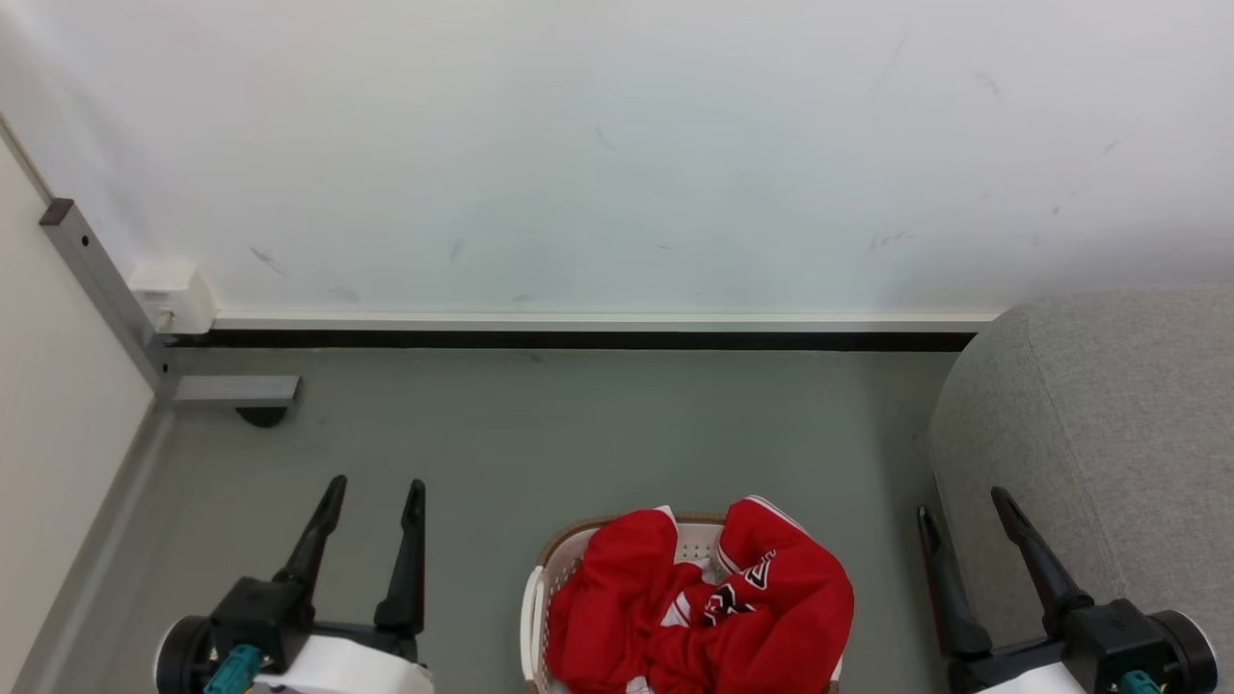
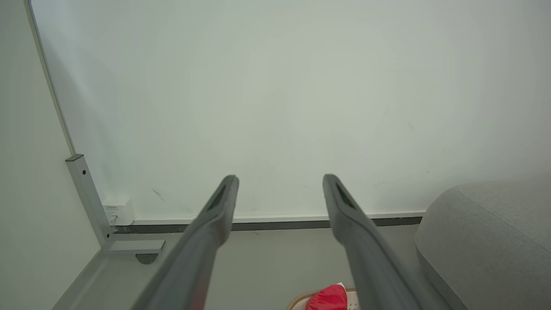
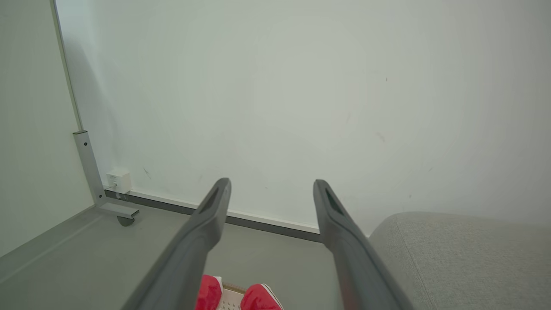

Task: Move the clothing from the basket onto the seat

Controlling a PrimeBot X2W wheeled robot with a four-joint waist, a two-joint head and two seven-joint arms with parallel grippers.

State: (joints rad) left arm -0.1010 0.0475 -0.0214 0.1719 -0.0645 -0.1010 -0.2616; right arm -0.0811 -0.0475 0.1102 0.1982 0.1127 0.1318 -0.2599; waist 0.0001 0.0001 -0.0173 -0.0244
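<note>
While my left gripper (image 1: 377,482) and right gripper (image 1: 962,501) hang spread, empty, I see crumpled red clothing (image 1: 627,598) heaped in the basket (image 1: 559,545); grey seat (image 1: 1109,434) right, metal post (image 1: 96,280) far left.

The clothing (image 1: 675,607) is soft, creased red cloth. The basket (image 1: 562,569) is smooth perforated plastic (brown along the rim). The seat (image 1: 1109,434) wears coarse-woven matt grey fabric. The floor (image 1: 540,434) looks smooth and matt, the wall (image 1: 617,145) painted and scuffed. The post (image 1: 96,280) is grey metal. The fingers (image 2: 208,232) look matt, dark and plastic.
</note>
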